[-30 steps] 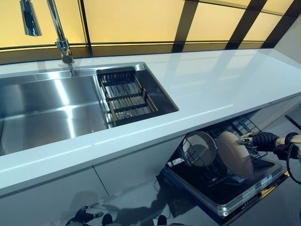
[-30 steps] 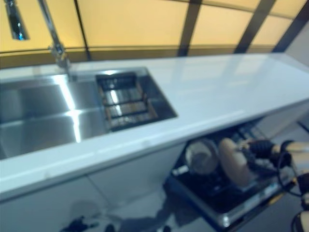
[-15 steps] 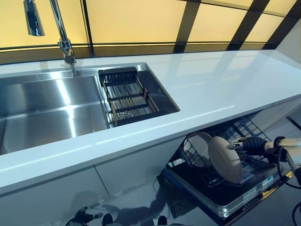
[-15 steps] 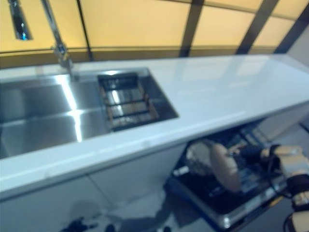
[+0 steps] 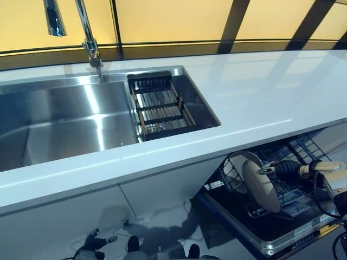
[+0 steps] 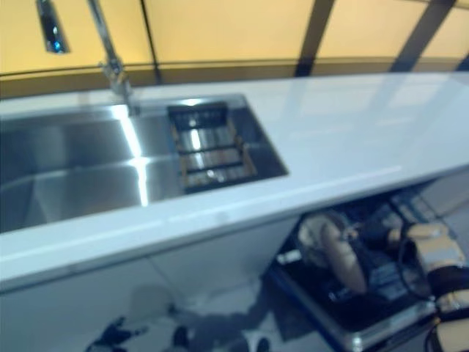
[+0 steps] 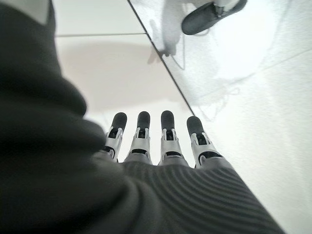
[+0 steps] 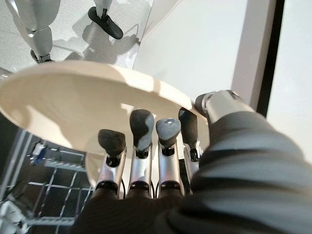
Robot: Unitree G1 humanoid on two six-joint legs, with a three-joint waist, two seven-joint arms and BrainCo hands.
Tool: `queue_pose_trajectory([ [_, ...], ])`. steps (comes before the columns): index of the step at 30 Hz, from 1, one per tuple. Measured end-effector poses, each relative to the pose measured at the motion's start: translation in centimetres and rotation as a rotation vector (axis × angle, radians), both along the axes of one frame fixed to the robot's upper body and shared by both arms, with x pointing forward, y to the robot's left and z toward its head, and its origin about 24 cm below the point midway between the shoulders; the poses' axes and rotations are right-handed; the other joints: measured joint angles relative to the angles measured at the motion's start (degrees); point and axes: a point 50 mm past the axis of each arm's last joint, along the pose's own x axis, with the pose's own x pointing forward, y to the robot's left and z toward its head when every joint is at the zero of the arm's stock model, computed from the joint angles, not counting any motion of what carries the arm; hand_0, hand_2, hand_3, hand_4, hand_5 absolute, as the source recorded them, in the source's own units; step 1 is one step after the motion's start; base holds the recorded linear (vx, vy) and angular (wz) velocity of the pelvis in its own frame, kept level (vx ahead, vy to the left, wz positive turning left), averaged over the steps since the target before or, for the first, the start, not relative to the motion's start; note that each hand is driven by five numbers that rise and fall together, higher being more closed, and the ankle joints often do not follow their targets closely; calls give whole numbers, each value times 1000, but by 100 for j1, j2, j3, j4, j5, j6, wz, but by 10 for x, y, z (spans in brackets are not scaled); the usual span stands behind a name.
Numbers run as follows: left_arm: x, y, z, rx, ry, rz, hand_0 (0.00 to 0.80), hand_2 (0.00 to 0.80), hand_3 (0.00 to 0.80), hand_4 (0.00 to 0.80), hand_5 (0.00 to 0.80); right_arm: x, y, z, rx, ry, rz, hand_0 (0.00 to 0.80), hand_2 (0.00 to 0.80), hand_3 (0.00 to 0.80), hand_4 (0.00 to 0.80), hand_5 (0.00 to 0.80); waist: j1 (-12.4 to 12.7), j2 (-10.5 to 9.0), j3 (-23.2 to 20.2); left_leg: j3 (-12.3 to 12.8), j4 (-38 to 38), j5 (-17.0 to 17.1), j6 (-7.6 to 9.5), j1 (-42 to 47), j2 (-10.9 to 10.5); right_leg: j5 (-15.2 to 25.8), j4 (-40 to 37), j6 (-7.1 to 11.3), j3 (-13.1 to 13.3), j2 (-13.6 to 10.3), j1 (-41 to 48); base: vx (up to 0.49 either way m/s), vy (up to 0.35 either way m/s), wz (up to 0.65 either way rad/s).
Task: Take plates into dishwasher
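White glossy worktop [image 5: 260, 97], long, running under a yellow-lit backsplash. Sunk into it: stainless steel sink [image 5: 54, 122], tap [image 5: 89, 38] rising at the back rim, dark slatted drain rack [image 5: 160, 105] seated in the sink's right end. Below the front edge, white cabinet fronts [image 5: 70, 216] and pale floor [image 5: 162, 238].

Two head-mounted eyes look steeply down from just above a white countertop [image 5: 260, 103], both taking in the steel sink [image 5: 59, 119], its faucet [image 5: 89, 38] and the open dishwasher [image 5: 271, 216] below at lower right. The left wrist camera peers along the left hand [image 7: 161, 141] at pale floor. The right wrist camera sits very close behind the right hand [image 8: 146, 151], facing a beige plate [image 8: 78, 105] over the dishwasher rack [image 8: 34, 195].
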Motion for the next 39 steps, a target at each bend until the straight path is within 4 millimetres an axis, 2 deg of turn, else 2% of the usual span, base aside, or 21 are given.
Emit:
queue_pose_trajectory([
  [6, 9, 3, 5, 9, -38, -14, 0, 0, 0, 0, 0, 8, -3, 7, -3, -29, -40, 800, 800, 800, 800, 800, 20, 133, 261, -177, 4, 95, 4, -264, -6, 14, 5, -12, -130, 18, -158, -80, -58, 12],
  [14, 21, 4, 11, 7, -85, -26, 0, 0, 0, 0, 0, 18, -13, 19, -29, -58, -107, 800, 800, 800, 800, 800, 32, 295, 534, -211, 3, 95, 4, -305, -13, 11, 2, -12, -168, 13, -170, -48, -32, 2],
  [22, 34, 2, 16, -2, -125, -44, 0, 0, 0, 0, 0, 8, -37, 21, -97, -32, -210, 800, 800, 800, 800, 800, 26, 377, 626, -233, 5, 98, 8, -353, -40, 8, 19, -8, -187, -4, -204, -6, -4, 1],
  [36, 43, 1, 20, -11, -151, -52, 0, 0, 0, 0, 0, -14, -74, 31, -214, -5, -355, 800, 800, 800, 800, 800, -5, 312, 670, -190, 3, 96, 9, -259, -35, 6, 21, -4, -137, -3, -139, 0, 0, 0],
  [38, 43, 1, 20, -12, -151, -53, 0, 0, 0, 0, 0, -16, -80, 37, -260, -21, -369, 173, 173, 173, 173, 173, -5, 280, 688, -186, 4, 96, 9, -255, -35, 6, 21, -4, -131, -3, -139, 0, 0, 0],
  [39, 43, 1, 20, -12, -151, -53, 0, 0, 0, 0, 0, -16, -81, 37, -270, -24, -373, 0, 0, 0, 0, 0, -6, 272, 692, -185, 4, 96, 9, -254, -35, 6, 21, -4, -130, -2, -139, 0, 0, 0],
])
